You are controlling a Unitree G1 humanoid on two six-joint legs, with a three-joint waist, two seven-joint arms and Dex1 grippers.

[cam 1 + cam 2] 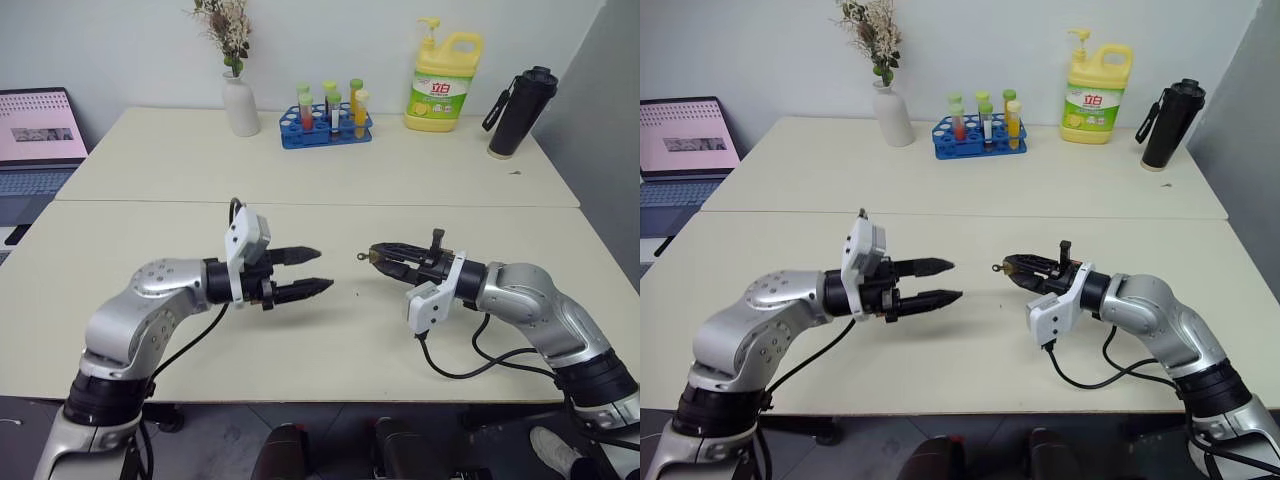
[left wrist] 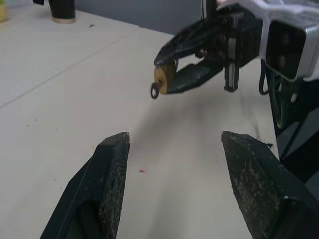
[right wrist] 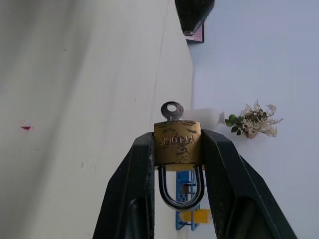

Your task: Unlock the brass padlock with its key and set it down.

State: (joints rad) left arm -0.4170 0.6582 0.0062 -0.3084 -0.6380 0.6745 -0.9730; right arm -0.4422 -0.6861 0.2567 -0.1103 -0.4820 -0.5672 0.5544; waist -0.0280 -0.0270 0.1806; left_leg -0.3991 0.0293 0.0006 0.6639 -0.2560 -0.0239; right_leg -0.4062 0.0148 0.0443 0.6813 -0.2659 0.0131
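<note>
Brass and boxy, the brass padlock (image 3: pixel 177 142) sits pinched between the two fingers of the right gripper (image 3: pixel 177 149), which is closed on the sides of its body and holds it clear above the tabletop (image 1: pixel 330 340). Its silvery shackle (image 3: pixel 180 188) hangs back toward the wrist, seemingly still seated, and the key (image 3: pixel 172 110) juts from the far end of the body, its round bow pointing away from the fingertips toward the other arm.

Facing it, with a clear gap between, the left gripper (image 1: pixel 308 271) stands wide apart and holds nothing; the key's bow lies ahead of its opening, a little off the midline (judging from the left wrist view).

Risks follow from that geometry. The bow is tiny against those fingers, so a slightly misaligned approach could close on the padlock's body or nudge it sideways. The hold rests only on two smooth faces, so a turn of the key may twist the padlock within the grip instead of working the mechanism, or lever it out to drop onto the tabletop.
</note>
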